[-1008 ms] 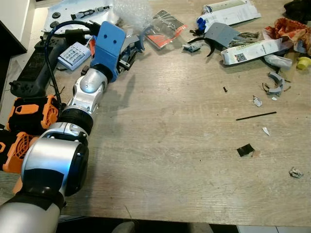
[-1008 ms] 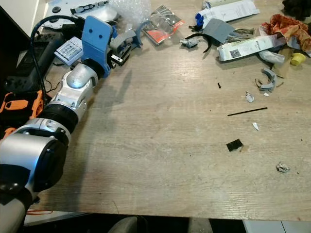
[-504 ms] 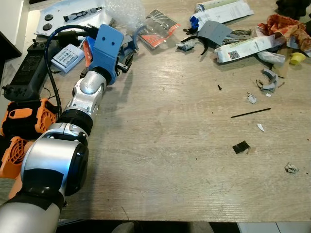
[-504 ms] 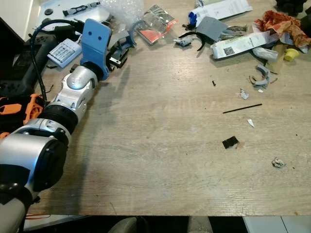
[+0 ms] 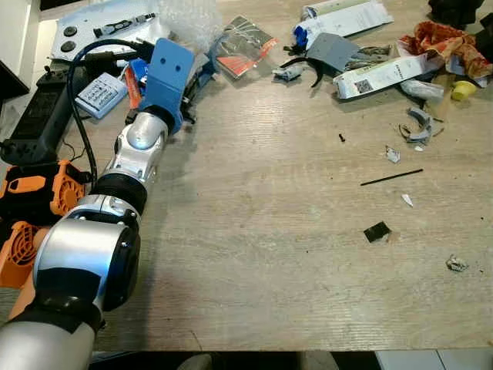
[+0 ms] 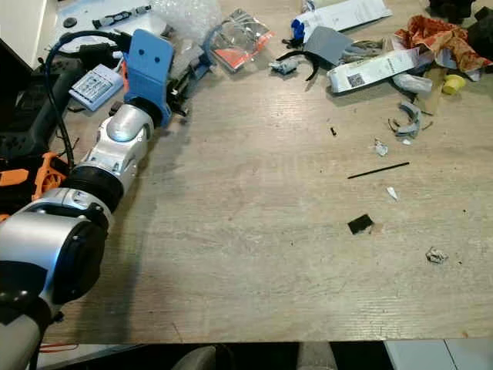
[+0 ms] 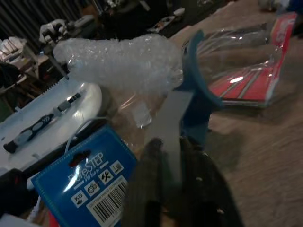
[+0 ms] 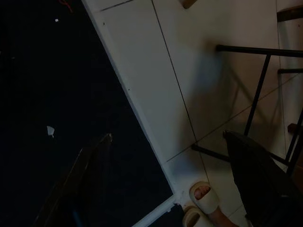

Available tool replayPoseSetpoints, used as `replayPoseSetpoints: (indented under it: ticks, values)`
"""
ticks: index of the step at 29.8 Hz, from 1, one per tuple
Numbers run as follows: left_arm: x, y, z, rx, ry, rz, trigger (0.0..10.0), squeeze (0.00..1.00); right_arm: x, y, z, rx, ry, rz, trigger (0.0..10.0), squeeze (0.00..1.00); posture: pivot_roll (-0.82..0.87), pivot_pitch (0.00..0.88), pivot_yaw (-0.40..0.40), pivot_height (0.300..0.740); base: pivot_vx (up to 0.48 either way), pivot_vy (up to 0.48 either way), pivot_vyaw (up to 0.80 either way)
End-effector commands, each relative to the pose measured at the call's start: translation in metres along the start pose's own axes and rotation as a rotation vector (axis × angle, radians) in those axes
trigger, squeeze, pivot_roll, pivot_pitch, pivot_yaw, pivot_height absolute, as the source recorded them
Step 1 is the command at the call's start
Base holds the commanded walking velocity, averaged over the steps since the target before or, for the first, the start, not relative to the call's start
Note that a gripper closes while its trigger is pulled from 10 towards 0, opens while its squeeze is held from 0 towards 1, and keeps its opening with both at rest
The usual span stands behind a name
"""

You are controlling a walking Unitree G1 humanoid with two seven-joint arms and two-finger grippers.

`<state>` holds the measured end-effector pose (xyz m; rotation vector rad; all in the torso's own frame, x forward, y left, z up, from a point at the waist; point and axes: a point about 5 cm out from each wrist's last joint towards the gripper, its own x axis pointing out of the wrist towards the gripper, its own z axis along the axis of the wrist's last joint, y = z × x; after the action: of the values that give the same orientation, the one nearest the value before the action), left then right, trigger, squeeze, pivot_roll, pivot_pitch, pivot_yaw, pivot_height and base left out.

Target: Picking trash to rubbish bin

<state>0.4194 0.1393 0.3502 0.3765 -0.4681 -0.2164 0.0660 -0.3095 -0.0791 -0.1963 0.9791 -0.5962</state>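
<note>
The left arm reaches across the wooden table [image 5: 254,254] to the heap at its far left corner, and the left gripper [image 7: 173,163] has its two black fingers [image 7: 196,184] almost together around a flat grey strip [image 7: 168,118] that belongs to a blue curved plastic piece [image 7: 196,90]; whether they truly pinch it I cannot tell. Just beyond lies one wad of bubble wrap [image 7: 120,64], one clear packet with a red card [image 5: 240,48] and one blue barcoded card [image 7: 92,182]. More trash is scattered along the far edge: two white printed packs [image 5: 348,15], one grey plastic sheet [image 5: 333,50], one orange crumpled wrapper [image 5: 443,38]. Nearer, apart on bare wood, lie one thin black stick [image 5: 391,177], one black scrap [image 5: 377,231] and one small crumpled wad [image 5: 456,264]. The right gripper [image 8: 165,189] hangs over pale floor tiles [image 8: 156,71], fingers spread wide and empty, above a person's foot in a slipper [image 8: 206,201].
</note>
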Motion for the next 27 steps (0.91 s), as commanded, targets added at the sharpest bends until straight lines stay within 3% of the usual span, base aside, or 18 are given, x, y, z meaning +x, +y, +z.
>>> replayPoseSetpoints:
  ticks: [1,5,8,10,12,18,22,23,24,27]
  values:
    - [-0.008,-0.001,-0.023,0.014,0.094,-0.02,0.0,0.0,-0.006,-0.005,-0.02,0.015,0.058,-0.011,10.0,0.0,-0.3,0.677,0.164,0.74,0.0,0.0,0.0]
    - [-0.008,-0.002,-0.022,-0.004,0.09,-0.024,0.0,0.0,-0.006,-0.004,-0.018,0.019,0.053,-0.009,10.0,0.0,-0.3,0.676,0.165,0.74,0.0,0.0,0.0]
    - [-0.007,-0.001,-0.018,-0.067,0.069,-0.027,0.0,0.0,-0.006,-0.003,-0.017,0.023,0.05,-0.005,10.0,0.0,-0.3,0.672,0.166,0.74,0.0,0.0,0.0]
    - [-0.003,0.001,-0.008,-0.183,0.02,-0.035,0.0,0.0,-0.005,-0.002,-0.016,0.027,0.048,-0.002,10.0,0.0,-0.29,0.664,0.168,0.74,0.0,0.0,0.0]
    - [-0.002,0.002,-0.004,-0.221,-0.001,-0.041,0.0,0.0,-0.005,-0.001,-0.016,0.028,0.048,0.0,10.0,0.0,-0.29,0.662,0.169,0.74,0.0,0.0,0.0]
    - [0.003,0.0,0.019,-0.451,-0.141,-0.2,0.0,0.0,-0.003,0.0,-0.012,0.036,0.042,0.002,10.0,0.0,-0.29,0.651,0.169,0.74,0.0,0.0,0.0]
    - [0.005,0.005,0.028,-0.479,-0.186,-0.202,0.0,0.02,-0.003,0.001,-0.01,0.038,0.039,0.005,10.0,0.0,-0.29,0.649,0.169,0.74,0.0,0.0,0.0]
    - [0.006,0.006,0.03,-0.477,-0.19,-0.192,0.0,0.72,-0.003,0.001,-0.01,0.038,0.039,0.006,10.0,0.0,-0.29,0.649,0.169,0.74,0.0,0.0,0.0]
    - [0.006,0.008,0.032,-0.497,-0.201,-0.189,0.0,1.0,-0.003,0.001,-0.01,0.039,0.039,0.007,10.0,0.0,-0.29,0.649,0.169,0.74,0.0,0.0,0.0]
    - [0.007,0.011,0.037,-0.514,-0.227,-0.186,0.0,1.0,-0.003,0.002,-0.009,0.04,0.037,0.009,10.0,0.0,-0.29,0.649,0.169,0.74,0.0,0.0,0.0]
